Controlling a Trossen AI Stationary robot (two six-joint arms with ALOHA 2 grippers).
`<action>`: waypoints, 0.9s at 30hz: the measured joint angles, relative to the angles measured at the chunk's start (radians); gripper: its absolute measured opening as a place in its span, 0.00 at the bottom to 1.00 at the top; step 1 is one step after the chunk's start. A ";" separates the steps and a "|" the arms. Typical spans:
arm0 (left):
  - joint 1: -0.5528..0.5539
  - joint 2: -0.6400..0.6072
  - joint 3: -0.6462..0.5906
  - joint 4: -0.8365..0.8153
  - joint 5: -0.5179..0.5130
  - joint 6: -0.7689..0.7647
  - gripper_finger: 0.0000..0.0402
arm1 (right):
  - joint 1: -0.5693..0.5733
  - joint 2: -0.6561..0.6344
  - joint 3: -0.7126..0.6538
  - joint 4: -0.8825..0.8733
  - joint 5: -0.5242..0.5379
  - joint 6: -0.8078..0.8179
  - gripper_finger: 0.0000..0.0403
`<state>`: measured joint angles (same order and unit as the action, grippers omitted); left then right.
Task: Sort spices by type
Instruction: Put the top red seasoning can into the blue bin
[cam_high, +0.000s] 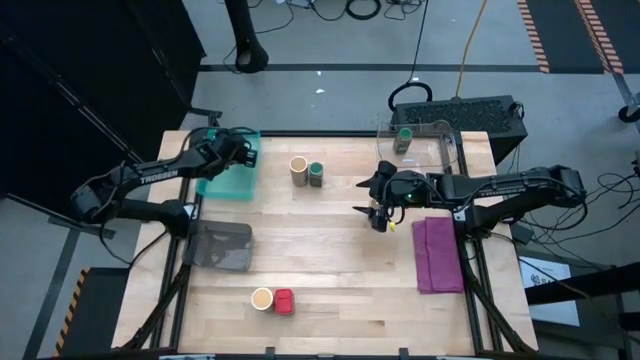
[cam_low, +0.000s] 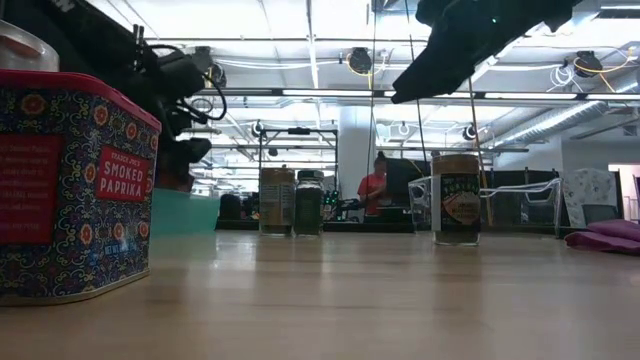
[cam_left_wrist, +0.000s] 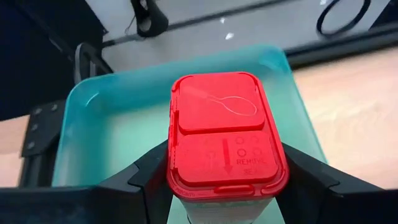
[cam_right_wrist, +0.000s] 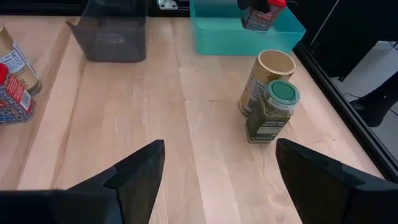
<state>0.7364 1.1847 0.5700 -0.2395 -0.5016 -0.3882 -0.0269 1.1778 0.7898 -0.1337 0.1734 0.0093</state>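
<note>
Up at the far-left corner of the wooden table (cam_high: 330, 260) sits the teal tray (cam_high: 232, 182), and right below it along the left edge there's a smoky grey bin (cam_high: 218, 245). Over on the far-right corner, a clear container (cam_high: 440, 145) — see-through walls, hugging the back edge. Down the right edge lies the purple cloth (cam_high: 437, 254), folded flat. Behind the table's far-right corner, on the floor, a black case (cam_high: 480, 112). Low down, a person in red (cam_low: 375, 187) — well off in the room beyond.

One red jar (cam_left_wrist: 226, 137) held over teal tray (cam_high: 228, 180); tan (cam_high: 298, 170) and green-lidded (cam_high: 316, 174) jars touch mid-table.
</note>
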 joint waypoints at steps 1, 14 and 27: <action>0.000 0.000 -0.014 0.027 -0.001 -0.006 0.55 | 0.000 0.000 0.000 -0.001 0.000 -0.001 0.73; 0.003 0.000 -0.092 0.130 -0.004 0.009 0.62 | 0.000 0.000 0.000 0.000 0.000 -0.010 0.73; 0.003 0.000 -0.092 0.126 -0.004 0.003 0.62 | 0.000 0.000 0.000 0.000 0.001 -0.010 0.73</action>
<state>0.7395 1.1847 0.4782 -0.1133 -0.5053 -0.3848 -0.0269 1.1778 0.7898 -0.1342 0.1741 -0.0010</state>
